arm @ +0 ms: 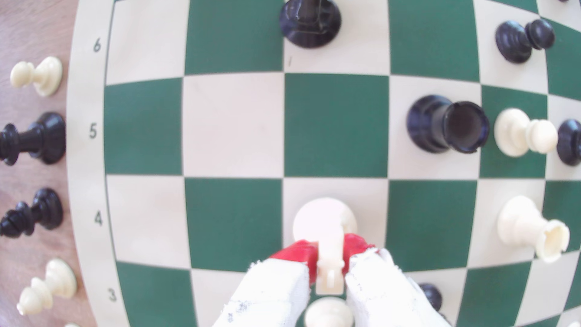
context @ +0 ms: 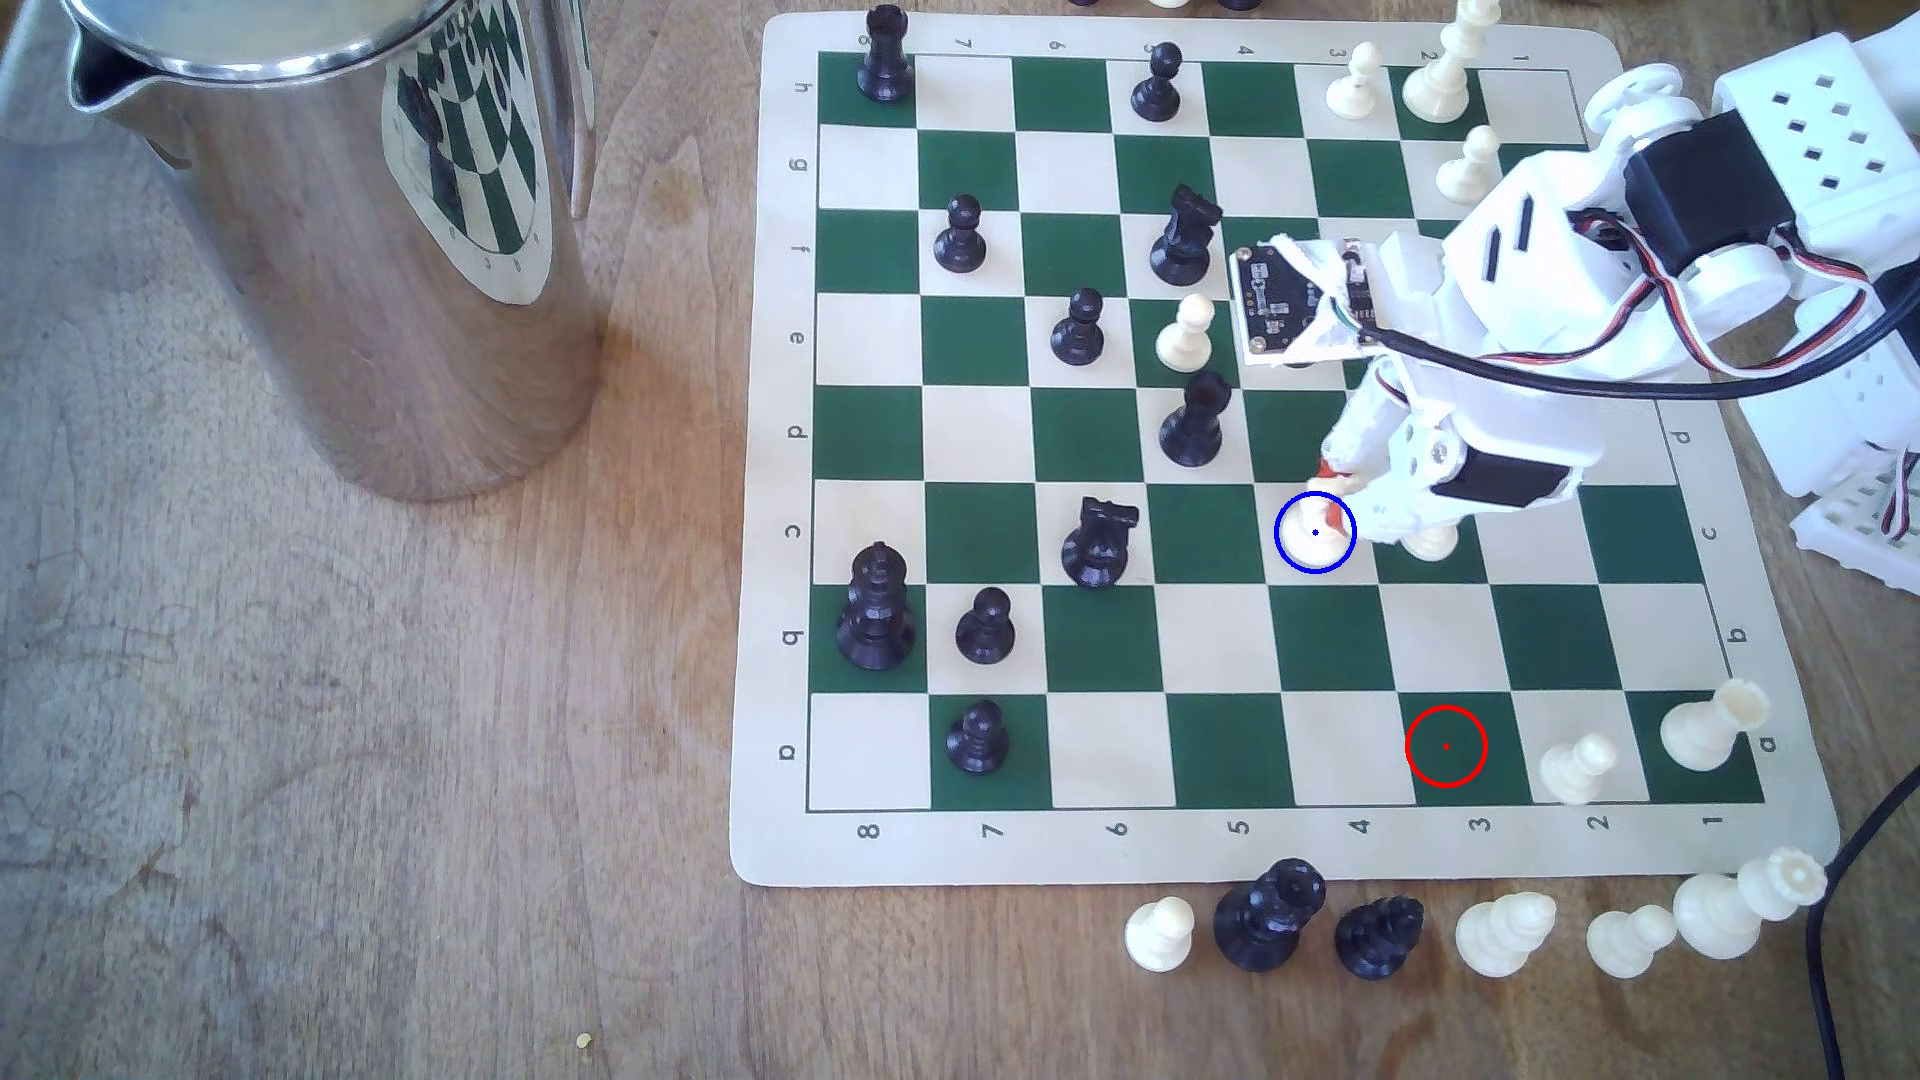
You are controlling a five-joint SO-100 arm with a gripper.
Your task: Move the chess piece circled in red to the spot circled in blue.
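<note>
The red-tipped fingers close on the upper part of the chess piece circled in red, one pad on each side of its narrow head, so the gripper is clamped on the piece; in the wrist view the piece's wide round base lies over a cream square, though whether it is touching the mat or just above it cannot be told; in the exterior view the gripper comes down from the white arm and the piece sits inside the blue ring that marks the spot circled in blue; just beside that spot, to the exterior view's right, a cream pawn stands half hidden under the gripper body; the red ring lies on a bare green square two rows nearer the camera than the blue ring and one file to the exterior view's right; a black rook stands near the blue spot, one row farther from the camera and to the exterior view's left; the chess mat lies on a wooden table; a shiny steel jug stands well apart from the blue spot, off the mat to the exterior view's left.
</note>
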